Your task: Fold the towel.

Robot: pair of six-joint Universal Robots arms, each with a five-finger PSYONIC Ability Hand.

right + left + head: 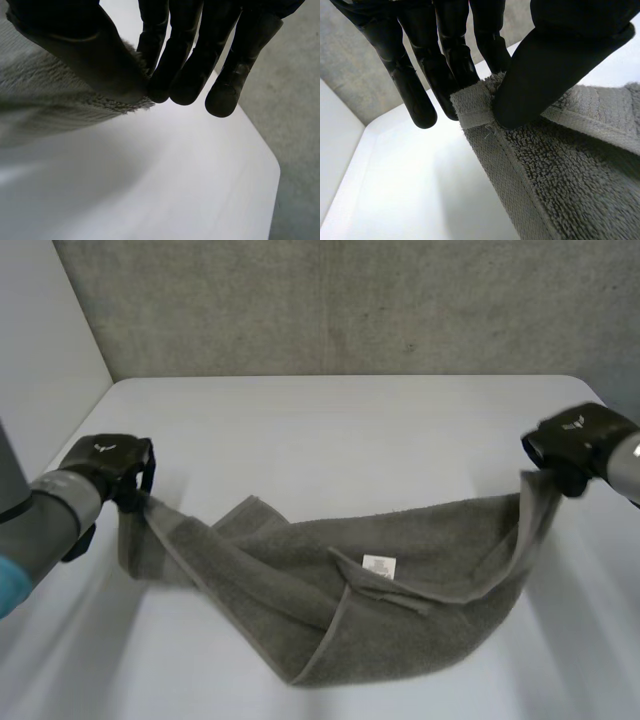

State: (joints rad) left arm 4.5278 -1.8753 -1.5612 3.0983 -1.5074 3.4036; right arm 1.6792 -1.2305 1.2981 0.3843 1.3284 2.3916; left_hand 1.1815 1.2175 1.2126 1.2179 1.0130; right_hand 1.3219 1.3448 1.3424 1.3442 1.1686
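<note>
Starting at the left, we see the left hand (108, 465) pinching a corner of the grey towel (300, 600) between thumb and fingers. The towel sags onto the white table (330, 430), its small white label (379, 566) unreadable. Over on the right, the right hand (575, 445) clamps the opposite corner, raised.

Your towel (400, 610), end to end
Left end in your left hand (110, 462), right end in your right hand (580, 435); middle on table (330, 440).

The black left hand (105, 462) is up at the left, the black right hand (578, 440) at the right. Both pinch the soft grey towel (420, 620).
</note>
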